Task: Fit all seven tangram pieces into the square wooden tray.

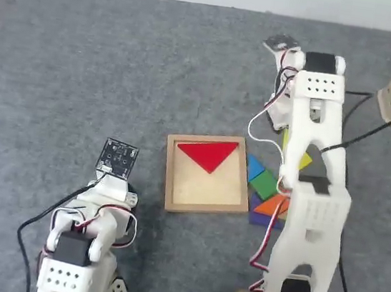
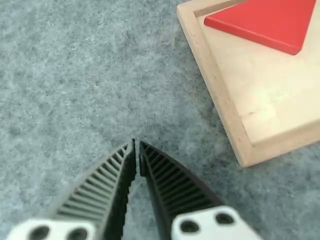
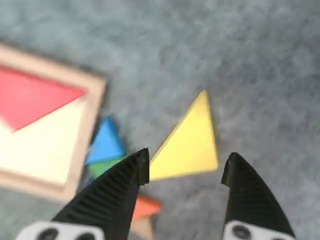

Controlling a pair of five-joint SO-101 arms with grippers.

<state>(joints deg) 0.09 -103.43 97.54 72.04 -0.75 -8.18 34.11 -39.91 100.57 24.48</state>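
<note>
Seeing 1 red triangle (image 1: 209, 153) inside tray (image 1: 168, 175). Seeing yellow triangle (image 3: 192, 142) on desk (image 1: 83, 66) beside tray, under wide-spread right hand (image 3: 189, 156). Left hand (image 2: 136, 145) pinched narrow, empty, near tray corner.

Soft, even light is falling across the grey felt table cover (image 1: 83, 66); the square pale wooden tray (image 2: 215, 85) is casting a faint, narrow shadow along its rim.
</note>
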